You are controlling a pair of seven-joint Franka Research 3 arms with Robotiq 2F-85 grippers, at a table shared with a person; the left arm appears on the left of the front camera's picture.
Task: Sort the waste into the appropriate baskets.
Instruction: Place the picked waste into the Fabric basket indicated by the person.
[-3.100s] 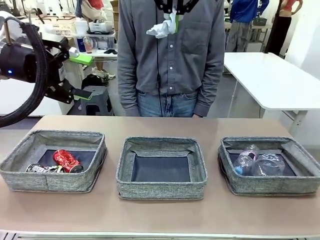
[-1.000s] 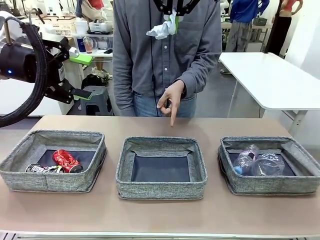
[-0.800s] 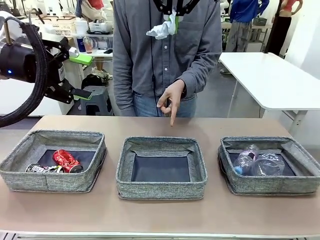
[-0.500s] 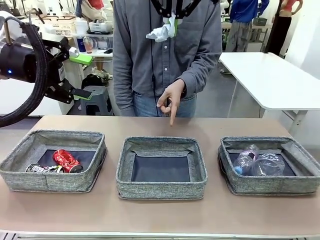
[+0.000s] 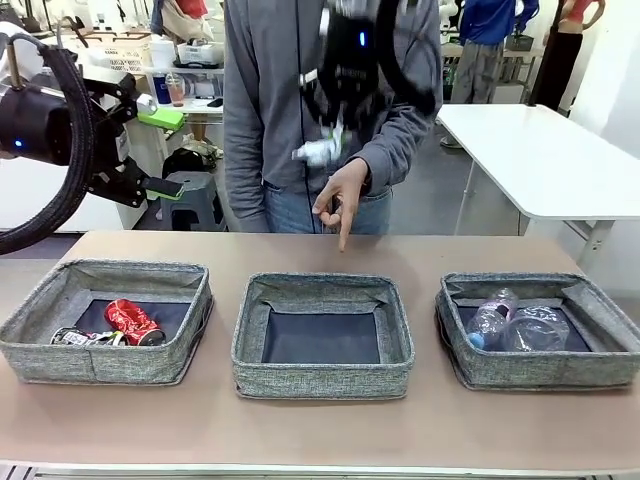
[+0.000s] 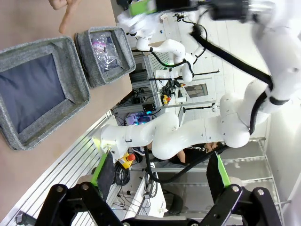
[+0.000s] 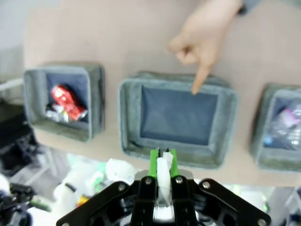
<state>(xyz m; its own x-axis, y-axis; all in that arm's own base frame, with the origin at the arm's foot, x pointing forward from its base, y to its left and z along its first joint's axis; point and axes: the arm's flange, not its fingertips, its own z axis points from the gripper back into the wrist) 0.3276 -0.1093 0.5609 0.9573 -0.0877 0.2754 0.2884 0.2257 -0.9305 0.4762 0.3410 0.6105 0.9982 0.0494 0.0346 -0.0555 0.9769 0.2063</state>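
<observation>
Above table: wrapper in right gripper

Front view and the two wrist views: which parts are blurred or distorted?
Front view: the right pincer and its crumpled wrapper are smeared by motion, while the baskets are sharp. Right wrist view: the whole picture is soft, including the person's pointing hand. Left wrist view: sharp, but rolled sideways and bent by the wide lens.
</observation>
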